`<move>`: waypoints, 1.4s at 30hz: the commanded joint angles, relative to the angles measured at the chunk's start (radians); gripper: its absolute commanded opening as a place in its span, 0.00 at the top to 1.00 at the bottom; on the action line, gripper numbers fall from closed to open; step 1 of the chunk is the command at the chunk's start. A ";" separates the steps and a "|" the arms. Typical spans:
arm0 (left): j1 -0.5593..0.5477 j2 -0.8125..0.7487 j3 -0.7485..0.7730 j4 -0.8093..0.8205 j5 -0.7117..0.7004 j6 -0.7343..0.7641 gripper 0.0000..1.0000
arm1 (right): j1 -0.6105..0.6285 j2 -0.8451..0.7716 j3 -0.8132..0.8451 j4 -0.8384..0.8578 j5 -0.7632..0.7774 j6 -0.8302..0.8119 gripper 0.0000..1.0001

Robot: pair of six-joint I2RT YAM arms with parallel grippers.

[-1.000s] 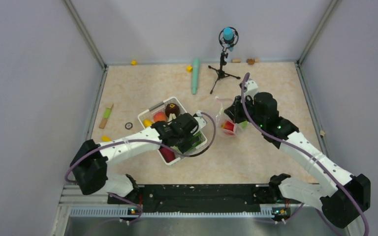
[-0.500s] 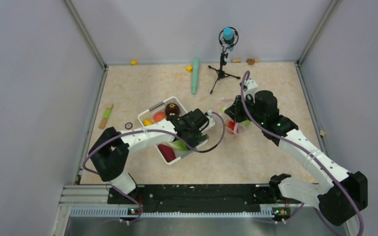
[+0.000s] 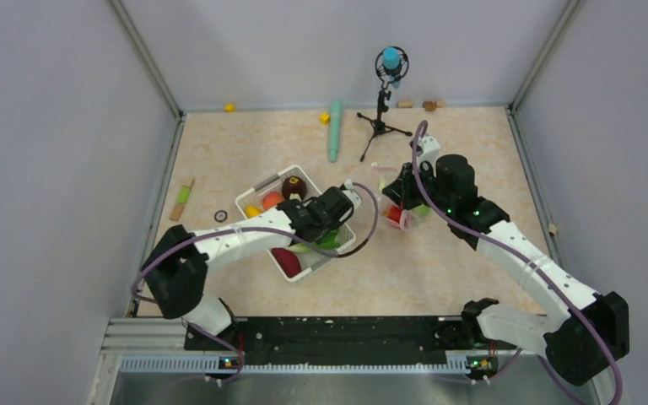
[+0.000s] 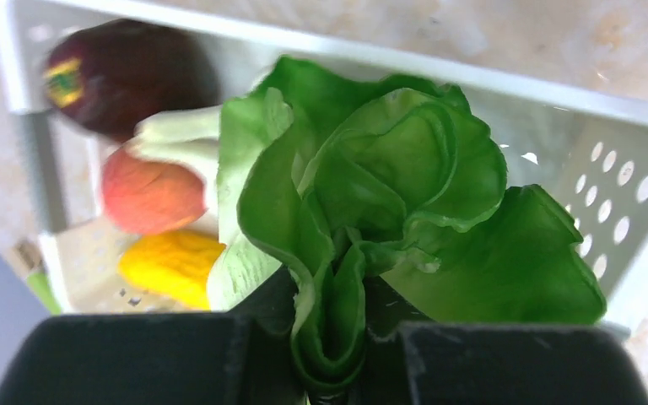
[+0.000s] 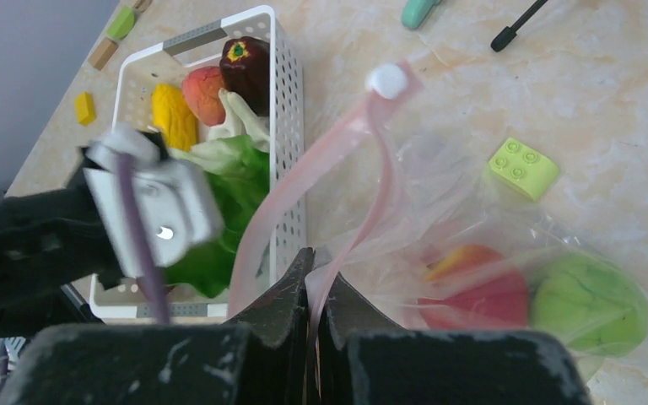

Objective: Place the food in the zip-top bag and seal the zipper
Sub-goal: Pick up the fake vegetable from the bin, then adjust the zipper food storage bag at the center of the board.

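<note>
Left arm (image 3: 228, 240) stretched far and rightward, wrist tipped down, left claw (image 4: 329, 333) clamped on the cabbage (image 4: 388, 186). Right arm (image 3: 523, 253) reached far and leftward, right claw (image 5: 315, 278) pinched tight on the zipper (image 5: 316, 156).

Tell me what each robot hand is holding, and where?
The left gripper pinches the cabbage by a folded leaf. The right gripper pinches the zip-top bag by its pink zipper.

My left gripper (image 4: 329, 359) has closed: a second ago its jaws stood wide over the white basket (image 4: 557, 93), now they pinch a leaf of the green cabbage (image 4: 388, 186). My left arm (image 3: 236, 240) has stretched out, its elbow swung away from the left edge of the tabletop (image 3: 245, 152). My right gripper (image 5: 314, 278), clamped on the zipper (image 5: 299, 177), has barely moved.
</note>
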 commanded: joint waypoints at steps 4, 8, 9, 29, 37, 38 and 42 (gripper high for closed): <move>0.006 -0.243 0.062 -0.083 -0.296 -0.215 1.00 | -0.009 -0.027 0.028 0.028 0.007 0.016 1.00; 0.006 -0.292 0.129 -0.129 -0.389 -0.323 1.00 | -0.010 -0.032 0.037 0.011 0.014 0.056 1.00; 0.005 -0.309 0.141 -0.120 -0.407 -0.344 1.00 | -0.009 -0.031 0.043 0.000 0.013 0.066 1.00; 0.006 -0.649 -0.112 0.609 0.010 -0.283 1.00 | -0.010 0.066 0.334 -0.535 0.315 -0.101 0.87; 0.006 -0.729 -0.212 0.620 -0.017 -0.270 1.00 | -0.006 0.127 0.433 -0.703 0.443 -0.100 0.77; 0.006 -0.738 -0.222 0.622 -0.021 -0.269 1.00 | -0.006 0.140 0.439 -0.724 0.457 -0.102 0.75; 0.006 -0.773 -0.253 0.635 -0.025 -0.259 1.00 | -0.002 0.192 0.470 -0.776 0.481 -0.113 0.61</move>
